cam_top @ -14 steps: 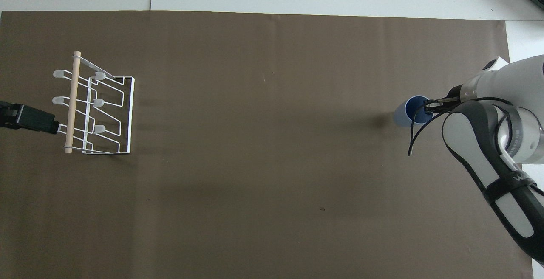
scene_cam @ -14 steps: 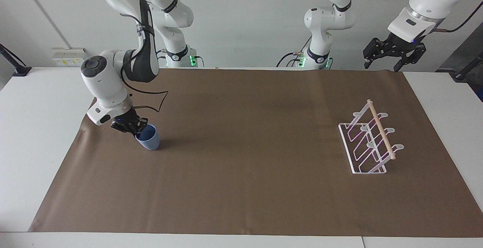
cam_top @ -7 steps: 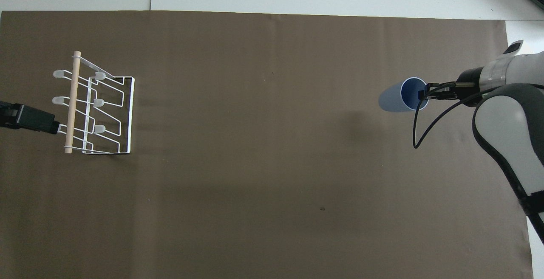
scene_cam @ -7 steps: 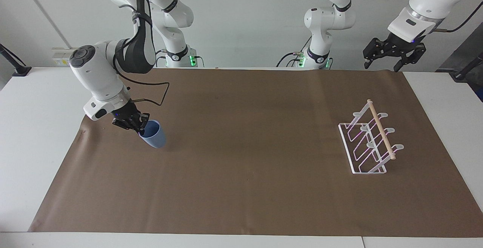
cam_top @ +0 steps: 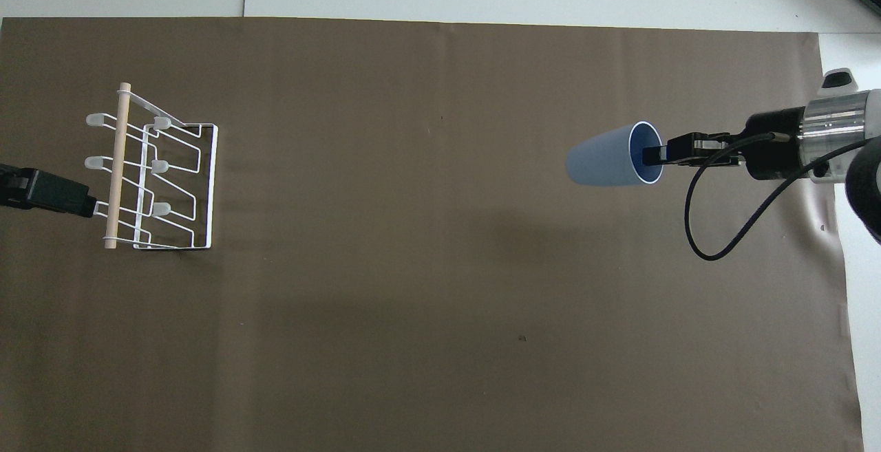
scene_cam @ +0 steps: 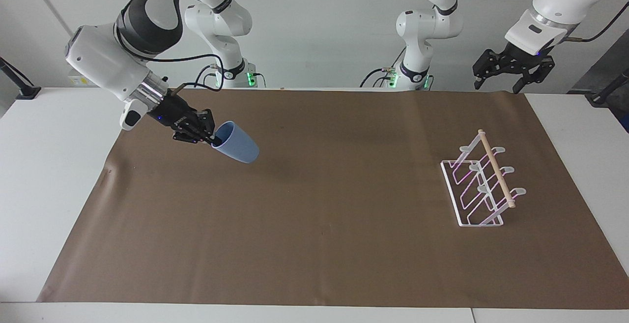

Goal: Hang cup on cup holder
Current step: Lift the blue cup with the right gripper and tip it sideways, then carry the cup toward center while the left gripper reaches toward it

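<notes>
Right hand [scene_cam: 212, 139] is clamped on the cup [scene_cam: 237, 149], one finger inside the rim, the other on the outer wall. I see the cup lifted clear off the bench [scene_cam: 59, 175], tipped partway over, open mouth toward the hand and its closed bottom pointing toward the left arm's end. In the overhead view the cup [cam_top: 610, 164] hangs over the brown paper mat [cam_top: 440, 266] near the right arm's end, with the right hand [cam_top: 657, 154] slanting steeply down from that edge. A faint shadow lies on the mat under the cup. A black cable [cam_top: 709, 232] loops down from the right wrist.

Cup holder [scene_cam: 481, 185] stands on the mat well apart from the cup, toward the left arm's end. White wire base flat on the mat, prongs slanting up, wooden dowel [scene_cam: 496, 168] along the top. No cup on any prong [cam_top: 160, 208].

Left hand [scene_cam: 511, 70] waits up in the air over the mat's edge at the left arm's end, fingers spread apart, gripping nothing. Overhead I catch only its dark tip [cam_top: 48, 192] next to the holder's dowel side [cam_top: 114, 163], though the facing view shows it raised well above.
</notes>
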`<action>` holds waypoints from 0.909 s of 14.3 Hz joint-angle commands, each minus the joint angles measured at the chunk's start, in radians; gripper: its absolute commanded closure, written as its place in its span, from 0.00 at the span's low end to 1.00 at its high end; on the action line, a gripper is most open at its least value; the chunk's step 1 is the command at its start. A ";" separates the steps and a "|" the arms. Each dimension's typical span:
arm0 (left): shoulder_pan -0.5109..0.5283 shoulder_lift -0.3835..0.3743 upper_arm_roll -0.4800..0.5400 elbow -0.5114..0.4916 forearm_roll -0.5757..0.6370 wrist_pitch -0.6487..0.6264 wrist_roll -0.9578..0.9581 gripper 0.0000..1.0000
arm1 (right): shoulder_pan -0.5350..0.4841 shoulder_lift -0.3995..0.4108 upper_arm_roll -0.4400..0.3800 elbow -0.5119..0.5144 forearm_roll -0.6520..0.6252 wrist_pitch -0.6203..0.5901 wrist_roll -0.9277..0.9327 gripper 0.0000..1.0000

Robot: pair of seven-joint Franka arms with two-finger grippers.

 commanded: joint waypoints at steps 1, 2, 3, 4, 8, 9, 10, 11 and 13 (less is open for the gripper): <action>-0.019 -0.027 -0.010 -0.029 -0.010 0.011 -0.104 0.00 | -0.011 -0.017 0.005 -0.001 0.110 -0.062 -0.025 1.00; -0.019 -0.027 -0.013 -0.027 -0.072 0.014 -0.140 0.00 | -0.008 -0.019 0.005 -0.001 0.141 -0.080 -0.027 1.00; -0.020 -0.027 -0.015 -0.029 -0.118 0.016 -0.167 0.00 | -0.006 -0.020 0.005 -0.001 0.193 -0.100 -0.027 1.00; -0.023 -0.026 -0.029 -0.029 -0.143 0.023 -0.221 0.00 | -0.005 -0.022 0.003 -0.003 0.253 -0.125 -0.027 1.00; -0.028 -0.017 -0.055 -0.032 -0.357 0.111 -0.544 0.00 | -0.013 -0.040 0.003 -0.015 0.445 -0.196 -0.022 1.00; -0.028 -0.014 -0.055 -0.030 -0.402 0.131 -0.606 0.00 | -0.010 -0.043 0.003 -0.023 0.486 -0.196 -0.016 1.00; -0.029 -0.011 -0.055 -0.030 -0.442 0.152 -0.665 0.00 | -0.002 -0.043 0.003 -0.036 0.515 -0.194 -0.015 1.00; -0.031 -0.007 -0.058 -0.030 -0.485 0.171 -0.733 0.00 | 0.001 -0.049 0.005 -0.055 0.551 -0.194 -0.015 1.00; -0.043 -0.006 -0.063 -0.029 -0.568 0.233 -0.923 0.00 | 0.026 -0.066 0.005 -0.101 0.635 -0.193 -0.018 1.00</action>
